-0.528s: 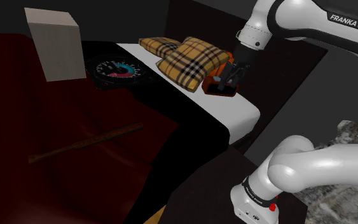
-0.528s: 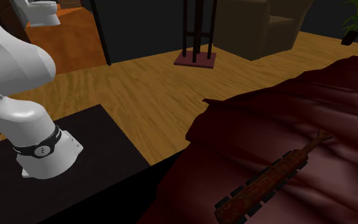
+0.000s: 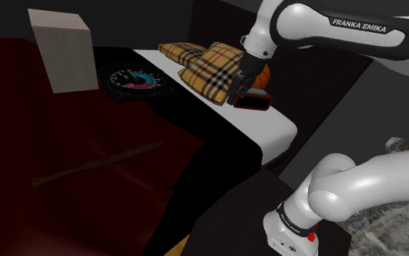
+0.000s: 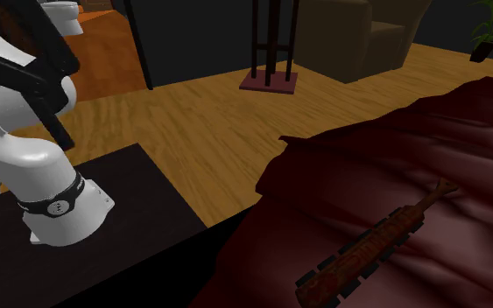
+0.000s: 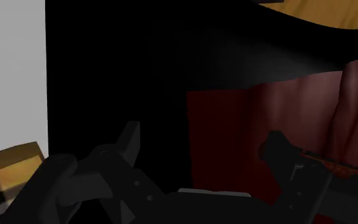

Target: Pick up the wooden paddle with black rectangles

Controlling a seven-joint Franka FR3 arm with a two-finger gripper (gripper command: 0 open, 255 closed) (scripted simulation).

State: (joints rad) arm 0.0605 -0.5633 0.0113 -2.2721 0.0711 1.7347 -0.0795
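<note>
**A:** Start from the plaid pillows [image 3: 213, 69]. What is the biggest thing around them?

**B:** The dark red blanket [image 3: 86, 138]. It spreads away from the pillows toward the shoulder view's lower left. A white sheet [image 3: 272, 127] lies under the pillows and runs past them toward the lower right.

**A:** And the robot?

**B:** The white arm [image 3: 326, 25] comes in from the shoulder view's right and bends down at the pillows' right-hand edge.

**A:** Anything else that size?

**B:** A pale box [image 3: 65, 51] stands well apart from the pillows, toward the shoulder view's left. A round dial [image 3: 130, 78] lies between the box and the pillows.

**A:** Where is the paddle?

**B:** The paddle [image 3: 97, 161] lies flat on the blanket, well apart from the pillows, toward the shoulder view's lower left. In the second exterior view the paddle [image 4: 371, 248] shows brown wood with dark rectangles along it. Nothing touches it.

**A:** The gripper?

**B:** The gripper [image 3: 237, 92] hangs just beside the pillows, at their right edge. In the wrist view its fingers [image 5: 130, 141] stand wide apart with nothing between them. An orange and black object [image 3: 255, 101] lies on the sheet just beside the gripper.
</note>
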